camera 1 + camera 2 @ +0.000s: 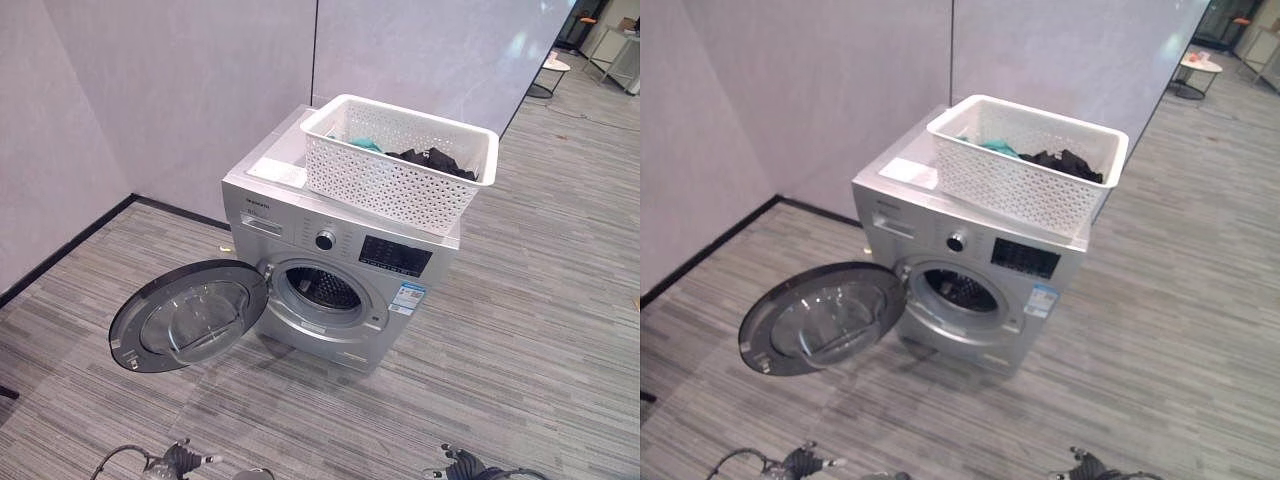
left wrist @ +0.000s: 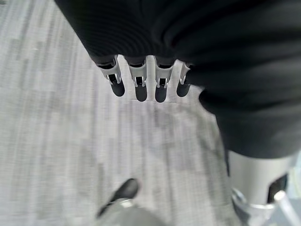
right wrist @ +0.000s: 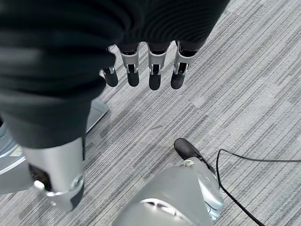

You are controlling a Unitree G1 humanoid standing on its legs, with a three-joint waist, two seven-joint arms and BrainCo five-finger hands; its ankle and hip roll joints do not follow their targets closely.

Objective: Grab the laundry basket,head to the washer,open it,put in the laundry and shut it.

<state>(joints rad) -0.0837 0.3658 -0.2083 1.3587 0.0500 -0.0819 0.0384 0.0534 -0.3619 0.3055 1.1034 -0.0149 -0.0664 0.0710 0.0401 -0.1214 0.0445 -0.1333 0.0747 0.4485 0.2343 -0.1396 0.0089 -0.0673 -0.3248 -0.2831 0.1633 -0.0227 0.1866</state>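
A silver front-loading washer [image 1: 400, 262] stands against the grey wall. Its round door [image 1: 190, 315] is swung wide open to the left, and the drum opening [image 1: 325, 290] shows dark inside. On the washer's top sits a white lattice laundry basket [image 1: 385, 185] holding dark clothes [image 1: 435, 160] and a teal piece [image 1: 365, 143]. My left hand [image 2: 141, 87] hangs over the floor with straight fingers and holds nothing. My right hand [image 3: 153, 70] hangs the same way, open and empty. Both hands are well short of the washer.
Grey wall panels [image 1: 200, 90] run behind and to the left of the washer, with a black baseboard [image 1: 60, 255] along the floor. Grey plank floor [image 1: 540, 330] spreads in front and to the right. A small white table [image 1: 553, 65] stands far back right.
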